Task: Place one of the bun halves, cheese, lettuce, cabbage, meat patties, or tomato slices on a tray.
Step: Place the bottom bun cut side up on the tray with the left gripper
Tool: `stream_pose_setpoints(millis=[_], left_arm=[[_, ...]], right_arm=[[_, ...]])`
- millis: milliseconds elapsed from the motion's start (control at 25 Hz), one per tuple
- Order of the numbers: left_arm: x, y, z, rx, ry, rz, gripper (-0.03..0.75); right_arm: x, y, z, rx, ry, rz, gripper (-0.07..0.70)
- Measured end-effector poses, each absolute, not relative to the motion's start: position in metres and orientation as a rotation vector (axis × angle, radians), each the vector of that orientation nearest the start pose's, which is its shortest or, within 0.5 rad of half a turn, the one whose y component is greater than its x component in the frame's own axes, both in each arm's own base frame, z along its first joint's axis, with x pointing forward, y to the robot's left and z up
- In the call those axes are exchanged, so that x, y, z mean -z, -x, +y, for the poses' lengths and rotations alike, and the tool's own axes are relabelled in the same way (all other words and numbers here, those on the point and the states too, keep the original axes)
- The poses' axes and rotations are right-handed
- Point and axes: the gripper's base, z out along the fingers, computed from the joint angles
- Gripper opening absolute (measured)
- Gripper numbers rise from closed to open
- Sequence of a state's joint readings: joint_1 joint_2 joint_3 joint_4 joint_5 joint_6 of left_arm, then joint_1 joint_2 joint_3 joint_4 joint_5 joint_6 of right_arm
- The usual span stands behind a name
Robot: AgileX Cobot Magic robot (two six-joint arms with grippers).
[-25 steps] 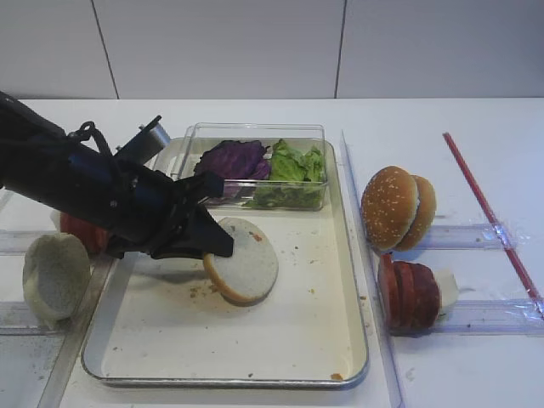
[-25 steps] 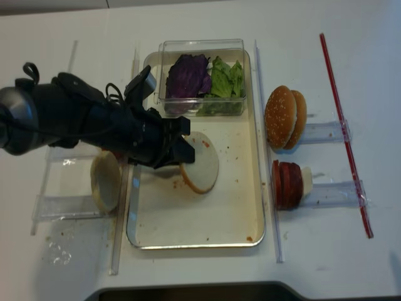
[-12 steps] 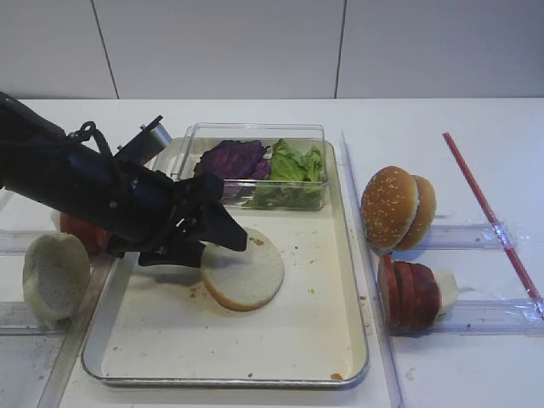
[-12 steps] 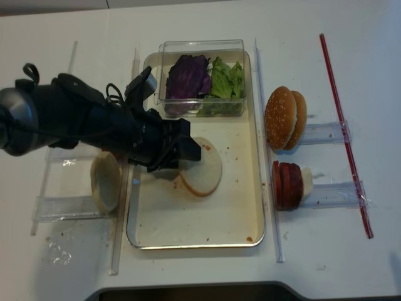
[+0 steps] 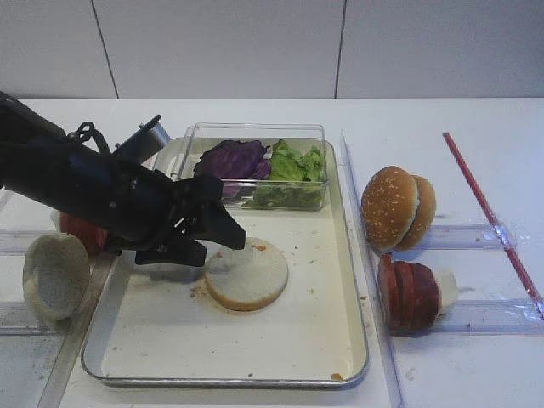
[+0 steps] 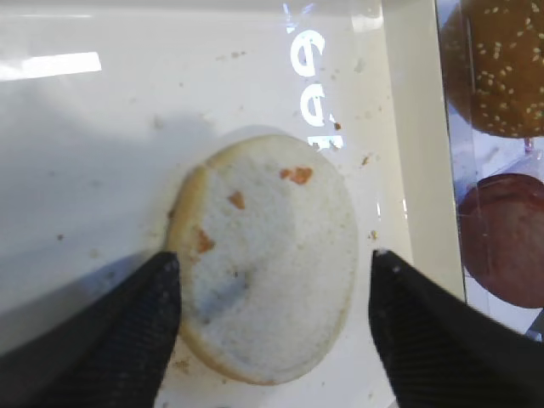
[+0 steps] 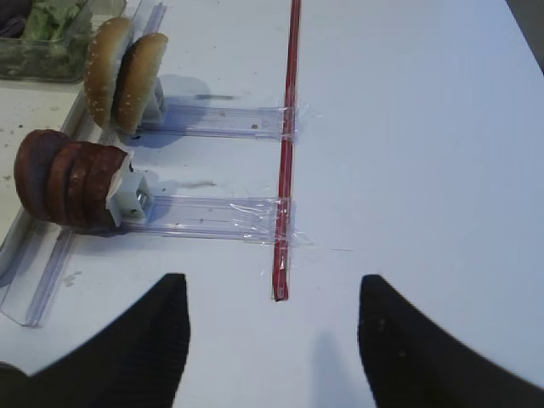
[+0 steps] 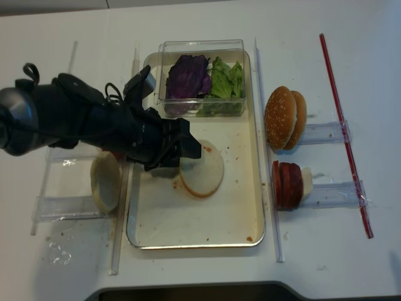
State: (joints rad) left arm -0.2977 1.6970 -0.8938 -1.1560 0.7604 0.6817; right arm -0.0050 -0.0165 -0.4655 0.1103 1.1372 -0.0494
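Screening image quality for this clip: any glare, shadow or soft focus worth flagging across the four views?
Left wrist view: window glare on the cream metal tray, and the black gripper fingers shade the pale round bun half. Right wrist view: sharp and evenly lit, thin red rod crisp. First high view: soft shadows under the arm. Realsense high view: slightly soft, whites dim and greyish.

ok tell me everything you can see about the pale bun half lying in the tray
The bun half is a round, flat disc lying cut face up on the cream floor of the tray, near the middle. Its face is whitish and bready, with a few small reddish specks, ringed by a thin tan crust edge. It rests flat, whole and free. The left pincer stands open over its left side, fingertips either side of it, not gripping. Crumbs lie scattered round it.
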Motion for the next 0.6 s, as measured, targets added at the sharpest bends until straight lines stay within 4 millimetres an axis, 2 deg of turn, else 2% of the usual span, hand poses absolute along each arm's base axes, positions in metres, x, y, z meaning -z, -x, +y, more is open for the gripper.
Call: stream_pose_setpoints(millis=[440, 600], left_arm=[[-0.1871, -0.2794, -0.145, 1.088, -0.216, 2.696, 0.438], [-0.1953, -0.2829, -0.1468, 1.085, -0.279, 2.702, 0.438]], right_arm=[[-0.262, 0.0072, 0.0091, -0.104, 0.053, 2.134, 0.454], [-0.262, 0.0072, 0.0091, -0.104, 0.053, 2.134, 0.454]])
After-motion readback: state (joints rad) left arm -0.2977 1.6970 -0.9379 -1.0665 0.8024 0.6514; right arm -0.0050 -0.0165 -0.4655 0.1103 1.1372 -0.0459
